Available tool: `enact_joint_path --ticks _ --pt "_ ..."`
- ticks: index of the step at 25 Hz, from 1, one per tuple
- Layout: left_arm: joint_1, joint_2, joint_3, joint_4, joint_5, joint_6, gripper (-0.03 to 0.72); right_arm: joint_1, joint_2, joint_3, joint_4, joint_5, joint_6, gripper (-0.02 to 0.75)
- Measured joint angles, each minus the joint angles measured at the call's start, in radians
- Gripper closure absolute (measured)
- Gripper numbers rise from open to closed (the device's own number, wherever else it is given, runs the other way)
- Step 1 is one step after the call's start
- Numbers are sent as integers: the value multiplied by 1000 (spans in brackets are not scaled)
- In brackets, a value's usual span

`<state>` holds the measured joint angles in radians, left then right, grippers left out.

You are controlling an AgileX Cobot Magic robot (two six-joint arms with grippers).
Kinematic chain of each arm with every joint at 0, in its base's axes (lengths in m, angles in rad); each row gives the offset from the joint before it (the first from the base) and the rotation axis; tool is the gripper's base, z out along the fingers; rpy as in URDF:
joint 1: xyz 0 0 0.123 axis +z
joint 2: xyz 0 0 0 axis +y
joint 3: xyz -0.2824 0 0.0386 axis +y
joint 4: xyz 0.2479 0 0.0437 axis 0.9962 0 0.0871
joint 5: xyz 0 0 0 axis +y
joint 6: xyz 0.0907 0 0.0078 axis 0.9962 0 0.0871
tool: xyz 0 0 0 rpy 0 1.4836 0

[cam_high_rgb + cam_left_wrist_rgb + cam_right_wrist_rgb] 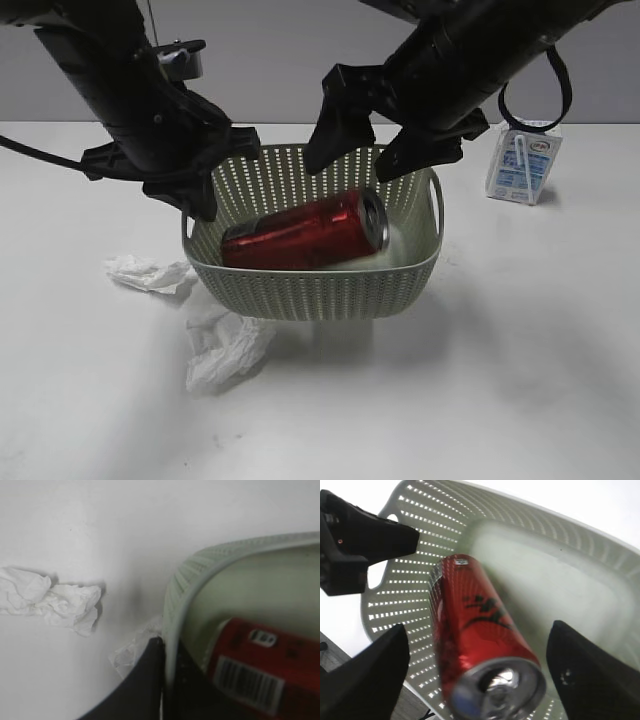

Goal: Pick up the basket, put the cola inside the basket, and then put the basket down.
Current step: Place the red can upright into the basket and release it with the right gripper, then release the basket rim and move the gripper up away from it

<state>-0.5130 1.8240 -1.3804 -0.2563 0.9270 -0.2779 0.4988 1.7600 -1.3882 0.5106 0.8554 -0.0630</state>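
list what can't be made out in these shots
- Exterior view: the print on the small white-and-blue drink carton is too small to read.
- Left wrist view: the slim red drink can is cut off by the frame edge.
- Right wrist view: motion blur smears the can's black lettering.

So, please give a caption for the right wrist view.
Open right gripper above the cola lying in the basket.
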Motion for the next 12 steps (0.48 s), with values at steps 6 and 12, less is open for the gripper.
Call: enact_joint_path --ticks 6,12 --pt "0 0 0 -3 10 1 691 -17 2 -148 -112 98 3 80" --pt "0 0 0 -11 31 2 691 -162 2 -254 -329 224 63 85"
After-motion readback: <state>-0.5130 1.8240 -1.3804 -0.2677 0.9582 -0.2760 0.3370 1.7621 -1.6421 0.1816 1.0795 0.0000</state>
